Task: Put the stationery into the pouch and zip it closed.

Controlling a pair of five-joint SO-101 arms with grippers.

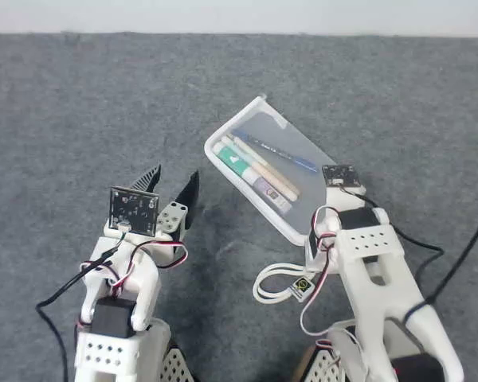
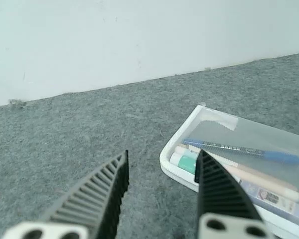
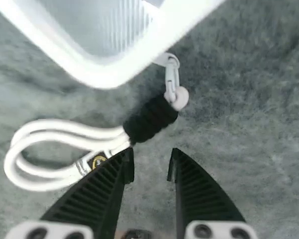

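Right gripper (image 3: 150,158) is sitting with its jaws a narrow gap apart and gripping nothing. I'm hovering it just short of the black wrap (image 3: 149,122) on the cord, which is hanging off the pouch (image 3: 97,73) at its near corner. The zip pull (image 3: 172,82) is lying between that wrap and the pouch's white rim, and the white loop (image 3: 45,154) is trailing away from the pouch beside one finger.

Left gripper (image 1: 176,172) is about half open and empty, standing off the pouch's other long side, near but not touching.

The pens (image 1: 263,171) are lying side by side inside the pouch with the blue pen (image 1: 279,151) along the far side, so I'm judging the loading done and the zipping as the step in hand. Whether the zip is partly run I cannot tell.

Next I'm expecting to ease the right jaws onto the wrap or pull, pinch, and draw along the rim while the left pins the pouch.
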